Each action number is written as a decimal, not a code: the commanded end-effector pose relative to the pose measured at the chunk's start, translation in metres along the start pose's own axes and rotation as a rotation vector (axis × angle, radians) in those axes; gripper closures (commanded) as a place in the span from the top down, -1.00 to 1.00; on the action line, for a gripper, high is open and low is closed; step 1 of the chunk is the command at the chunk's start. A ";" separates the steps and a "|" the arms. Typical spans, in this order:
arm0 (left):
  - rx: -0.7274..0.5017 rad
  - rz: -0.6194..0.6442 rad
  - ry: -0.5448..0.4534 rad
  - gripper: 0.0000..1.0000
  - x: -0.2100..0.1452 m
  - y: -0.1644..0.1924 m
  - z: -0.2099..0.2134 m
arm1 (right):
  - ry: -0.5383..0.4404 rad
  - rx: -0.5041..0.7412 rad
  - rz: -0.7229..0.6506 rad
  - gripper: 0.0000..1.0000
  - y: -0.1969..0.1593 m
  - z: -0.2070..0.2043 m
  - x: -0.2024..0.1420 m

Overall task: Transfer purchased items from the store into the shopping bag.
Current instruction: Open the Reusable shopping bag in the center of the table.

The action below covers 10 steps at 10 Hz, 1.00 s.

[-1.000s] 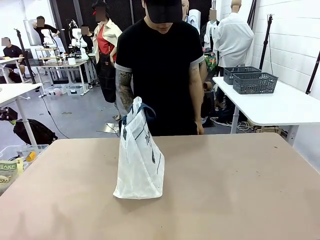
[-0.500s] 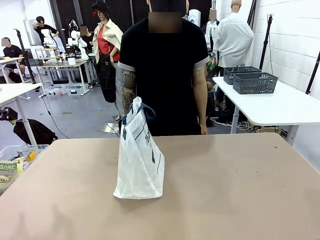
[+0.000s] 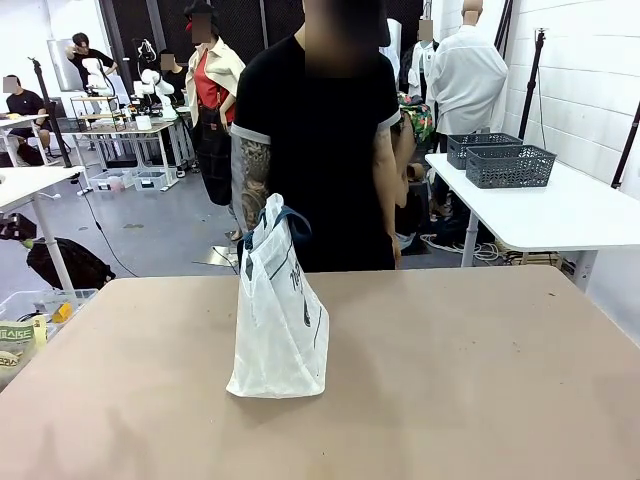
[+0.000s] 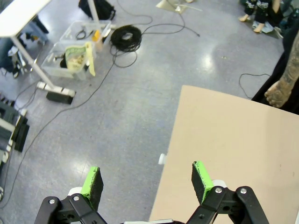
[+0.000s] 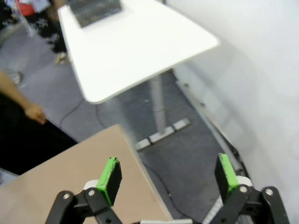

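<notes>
Both left hand (image 4: 146, 176) and right hand (image 5: 168, 170) gape wide, empty.

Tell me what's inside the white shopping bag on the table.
The shopping bag stands upright on the table. Only dark print shows on its side. The white plastic hides whatever is inside, so any contents cannot be made out.

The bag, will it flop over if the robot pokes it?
Probably floppy: the bag is thin, crinkled plastic. It would likely tip or slide easily, since it stands tall on a narrow base on the smooth table. It looks light, though its contents are hidden.
</notes>
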<state>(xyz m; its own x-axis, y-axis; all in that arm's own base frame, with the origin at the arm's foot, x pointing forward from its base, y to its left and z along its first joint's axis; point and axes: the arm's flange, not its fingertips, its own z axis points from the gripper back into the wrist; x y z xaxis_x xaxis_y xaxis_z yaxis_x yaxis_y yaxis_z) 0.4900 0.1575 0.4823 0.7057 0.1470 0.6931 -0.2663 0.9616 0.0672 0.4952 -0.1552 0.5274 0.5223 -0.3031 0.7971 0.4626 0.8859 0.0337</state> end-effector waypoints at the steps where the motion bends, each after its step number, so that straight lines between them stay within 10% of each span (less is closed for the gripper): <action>1: -0.149 -0.113 -0.085 1.00 0.021 -0.046 0.041 | 0.053 0.223 0.062 1.00 0.021 0.061 0.025; 5: -0.506 -0.326 -0.072 1.00 0.061 -0.161 0.133 | 0.180 0.556 0.296 1.00 0.116 0.160 0.011; 10: -0.501 -0.321 -0.112 1.00 0.049 -0.208 0.159 | 0.160 0.582 0.276 1.00 0.152 0.182 0.010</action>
<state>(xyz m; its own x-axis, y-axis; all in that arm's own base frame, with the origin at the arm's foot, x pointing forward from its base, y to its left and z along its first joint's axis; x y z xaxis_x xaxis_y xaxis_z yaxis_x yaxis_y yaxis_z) 0.4767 -0.0774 0.6208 0.6346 -0.1771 0.7523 0.3237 0.9448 -0.0507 0.4321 0.0435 0.6507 0.6956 -0.0326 0.7176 -0.1702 0.9631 0.2087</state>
